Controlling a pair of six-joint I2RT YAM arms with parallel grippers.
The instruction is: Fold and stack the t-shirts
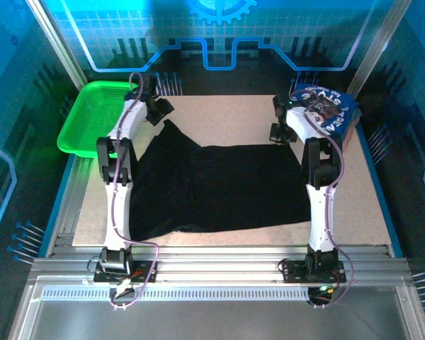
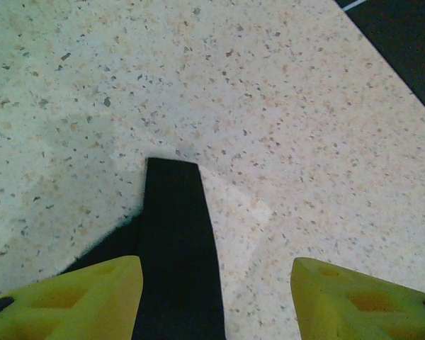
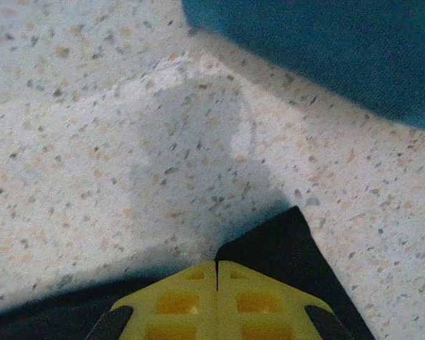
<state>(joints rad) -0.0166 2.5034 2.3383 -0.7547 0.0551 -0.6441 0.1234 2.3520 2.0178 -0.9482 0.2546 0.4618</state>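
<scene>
Both arms (image 1: 319,212) are white with black joints, looping purple cables (image 1: 112,202) and yellow fingers (image 2: 85,297).

Black t-shirt (image 1: 219,188) spread flat mid-table; folded blue t-shirts (image 1: 333,113) far right corner.

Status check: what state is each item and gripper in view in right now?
black t-shirt: unfolded, spread out.
blue t-shirts: folded, stacked at far right.
green basket: upright, nothing visible inside.
left gripper: open, straddling a shirt corner.
right gripper: shut on a shirt corner.
</scene>
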